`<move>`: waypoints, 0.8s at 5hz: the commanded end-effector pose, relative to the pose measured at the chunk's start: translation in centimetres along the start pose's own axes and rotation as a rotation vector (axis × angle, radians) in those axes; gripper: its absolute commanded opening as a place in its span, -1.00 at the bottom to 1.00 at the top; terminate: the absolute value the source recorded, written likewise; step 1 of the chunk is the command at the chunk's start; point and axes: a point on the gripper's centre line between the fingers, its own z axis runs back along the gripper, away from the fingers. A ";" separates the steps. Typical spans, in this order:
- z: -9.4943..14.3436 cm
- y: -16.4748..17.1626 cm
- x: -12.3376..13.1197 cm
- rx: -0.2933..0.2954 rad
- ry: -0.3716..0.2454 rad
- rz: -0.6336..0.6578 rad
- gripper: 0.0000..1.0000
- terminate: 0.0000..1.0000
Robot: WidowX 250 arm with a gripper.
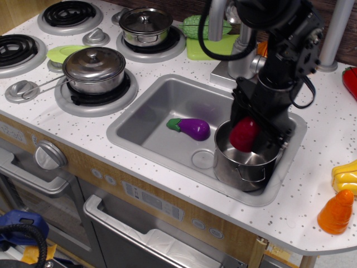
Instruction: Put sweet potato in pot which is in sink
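- The gripper [249,133] is clamped on the sweet potato [244,134], holding it just above the open mouth of the pot [243,162]; its black body hides the pot's far rim.
- The pot stands in the sink's [162,106] right corner, one loop handle showing.
- One purple eggplant [191,128] lies in the basin.
- Two lidded pots [95,68] sit on burners.
- One orange cone [336,211] stands on the surface, beside a yellow toy [346,175] cut off at the edge.
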 end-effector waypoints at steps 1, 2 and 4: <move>2.5 1.4 0.7 0.057 -0.127 -0.006 1.00 -1.00; 2.5 1.4 0.7 0.057 -0.127 -0.006 1.00 -1.00; 2.5 1.4 0.7 0.057 -0.127 -0.006 1.00 1.00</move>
